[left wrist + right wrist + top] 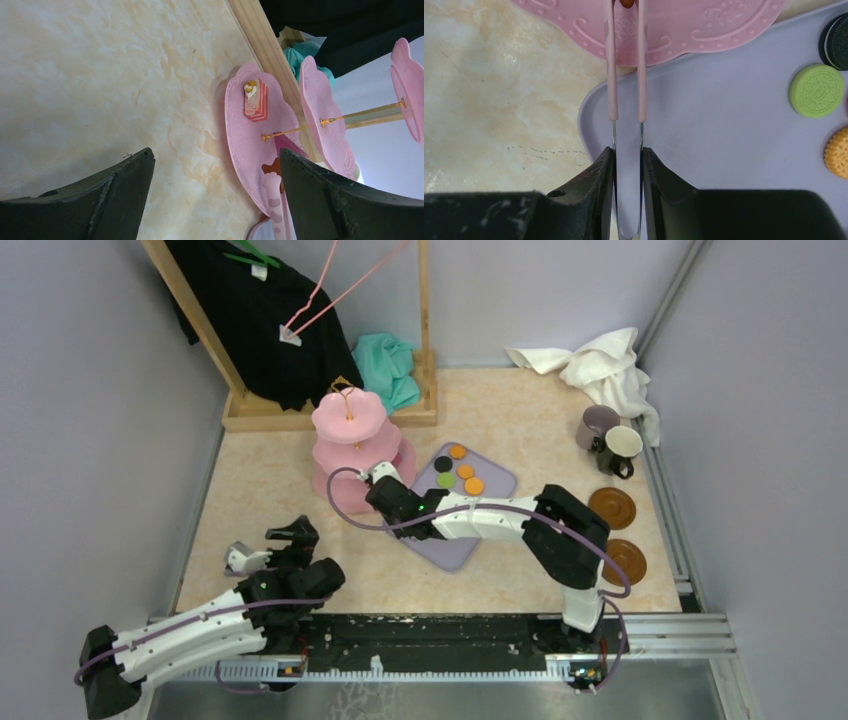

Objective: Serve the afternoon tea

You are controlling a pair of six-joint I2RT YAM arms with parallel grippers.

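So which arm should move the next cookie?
Right. The right gripper is shut on the thin pink tongs, over the flat lilac tray beside the round toy cookies. The left gripper is open, empty, farther away.

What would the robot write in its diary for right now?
right gripper: shut on tongs | tongs: brown sweet pinched over pink stand | left gripper: open, holding nothing
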